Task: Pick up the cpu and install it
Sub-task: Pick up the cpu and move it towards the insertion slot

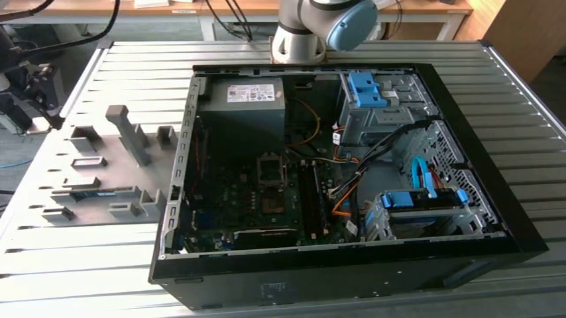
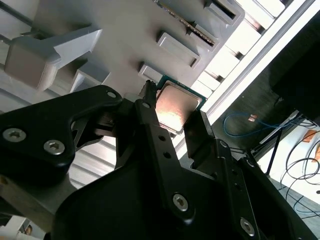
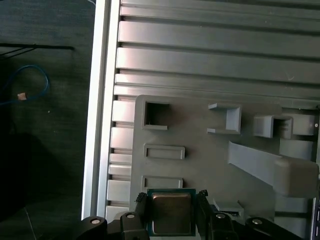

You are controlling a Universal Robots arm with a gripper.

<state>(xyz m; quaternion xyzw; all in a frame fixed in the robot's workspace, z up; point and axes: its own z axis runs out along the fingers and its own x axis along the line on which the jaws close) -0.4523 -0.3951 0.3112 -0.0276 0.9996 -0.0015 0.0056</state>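
The cpu [image 3: 171, 212] [image 2: 175, 106], a small square chip with a silvery face and a green rim, sits between my gripper's [image 3: 171, 209] [image 2: 175, 119] two black fingers, which are shut on its opposite edges. It hangs over the grey holder plate [image 3: 200, 150] [image 2: 125, 40], close to that plate's edge by the table rim. In the exterior view that plate [image 1: 106, 172] lies at the exterior view's left of the open computer case [image 1: 336, 165]. Inside the case, the motherboard's socket [image 1: 272, 201] lies with its dark frame [image 1: 270, 167] swung open.
The holder plate carries raised blocks and slots, one tall post [image 1: 131, 132] and a green memory stick [image 1: 93, 193]. The case holds a grey power-supply box [image 1: 243, 99], blue drive brackets [image 1: 365, 89] and loose cables [image 1: 354, 179]. The arm's base [image 1: 301, 36] stands behind the case.
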